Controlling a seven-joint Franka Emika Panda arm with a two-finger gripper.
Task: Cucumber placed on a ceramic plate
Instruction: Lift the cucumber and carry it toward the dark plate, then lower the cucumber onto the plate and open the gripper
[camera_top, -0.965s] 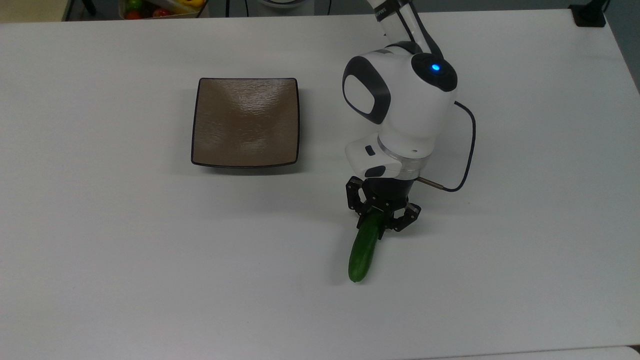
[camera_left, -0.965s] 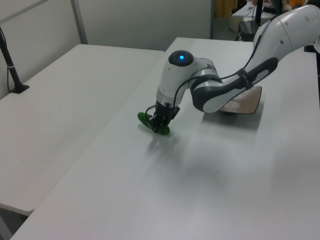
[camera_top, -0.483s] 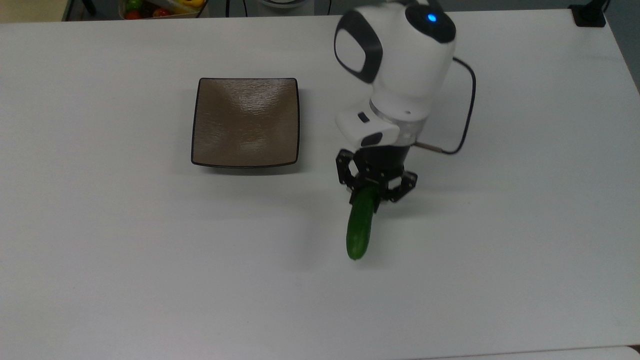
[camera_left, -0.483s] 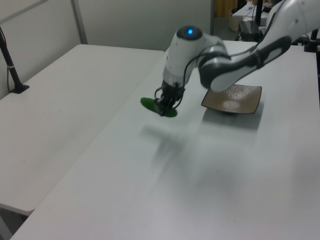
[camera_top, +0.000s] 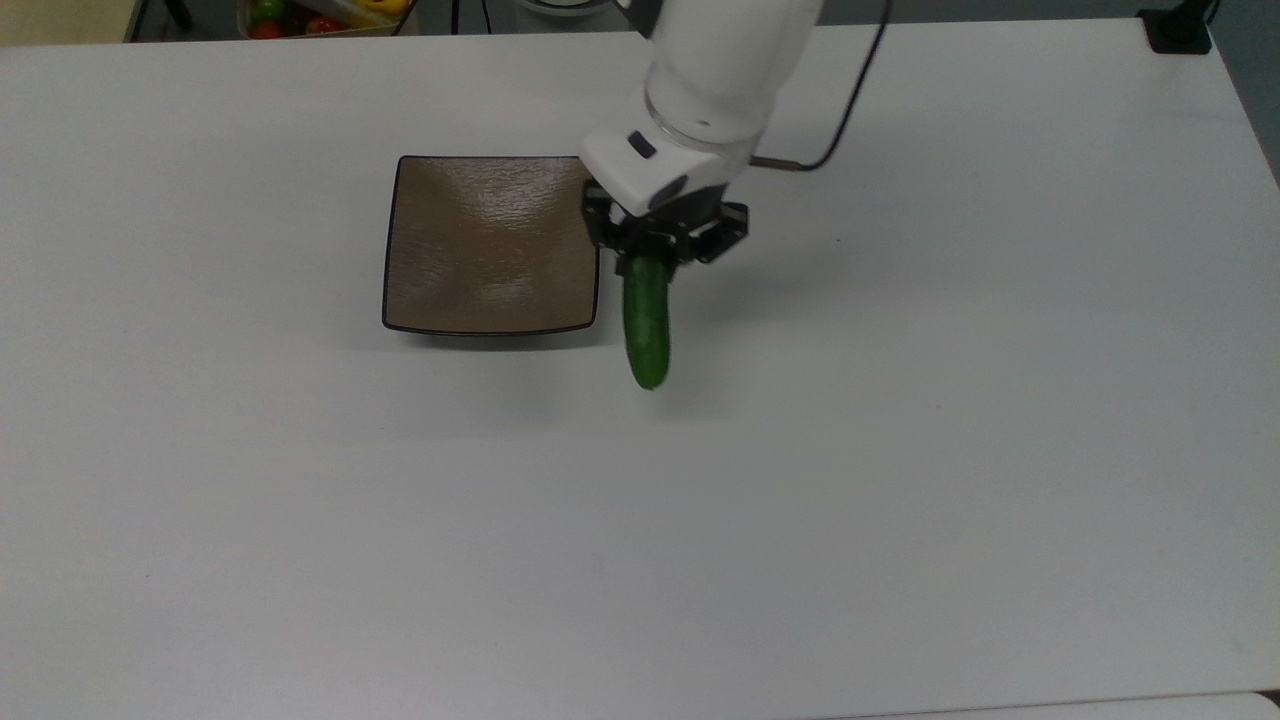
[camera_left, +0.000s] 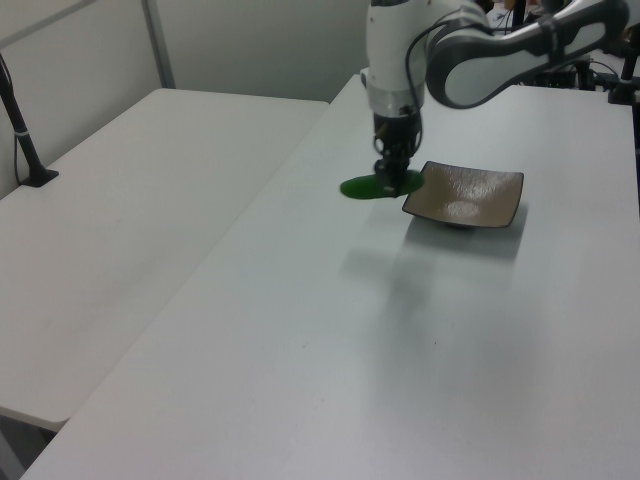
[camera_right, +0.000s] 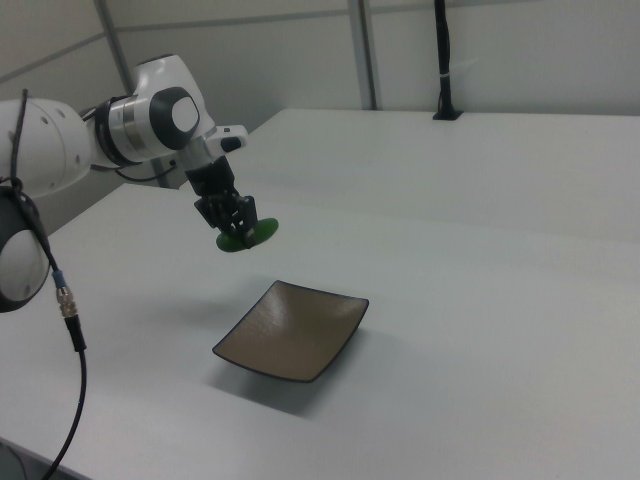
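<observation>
My gripper (camera_top: 648, 255) is shut around the middle of the dark green cucumber (camera_top: 646, 325) and holds it in the air, roughly level. In the top view the cucumber hangs just past the right edge of the square brown ceramic plate (camera_top: 480, 245), its visible end pointing toward the top view's bottom. The left view shows the gripper (camera_left: 396, 170) with the cucumber (camera_left: 375, 186) at the plate's (camera_left: 475, 200) near-left corner. In the right view the gripper (camera_right: 240, 227) carries the cucumber (camera_right: 245, 238) above the table, beyond the plate (camera_right: 290, 335).
The plate rests on a wide white table (camera_top: 900, 450). A black cable (camera_top: 840, 130) trails from the wrist. A bin with colourful fruit (camera_top: 310, 15) sits past the table's far edge in the top view. A second white table (camera_left: 120, 220) stands at the left view's left.
The arm has lifted the cucumber off the table and carried it up and to the top view's left, from well right of the plate to its right edge.
</observation>
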